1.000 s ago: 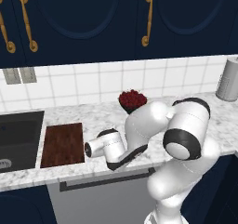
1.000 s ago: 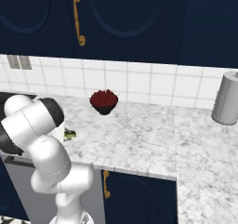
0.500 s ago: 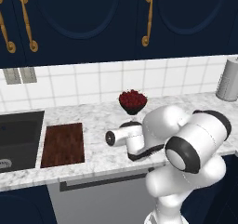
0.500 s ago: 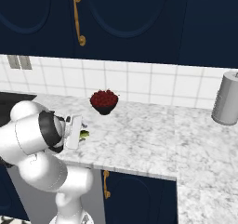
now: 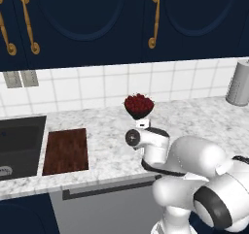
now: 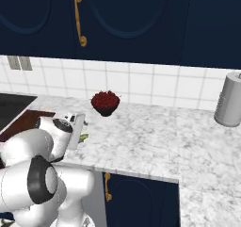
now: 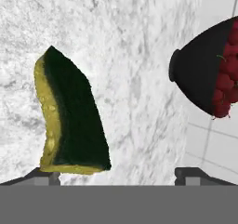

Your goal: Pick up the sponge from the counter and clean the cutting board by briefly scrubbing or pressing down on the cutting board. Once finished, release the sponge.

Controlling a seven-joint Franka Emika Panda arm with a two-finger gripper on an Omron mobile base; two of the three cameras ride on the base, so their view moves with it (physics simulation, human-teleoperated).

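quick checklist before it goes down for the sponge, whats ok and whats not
1. Sponge free on the counter, green layer showing: ok.
2. Gripper open, fingertips wide apart: ok.
3. Sponge centred between the fingertips: not ok; in the hand view it sits close to one fingertip, so shift sideways first.
4. Clearance from the bowl of red fruit: ok, bare counter lies between it and the sponge.
5. Cutting board free of objects for scrubbing: ok.
6. Height of the fingertips above the sponge: cannot tell.
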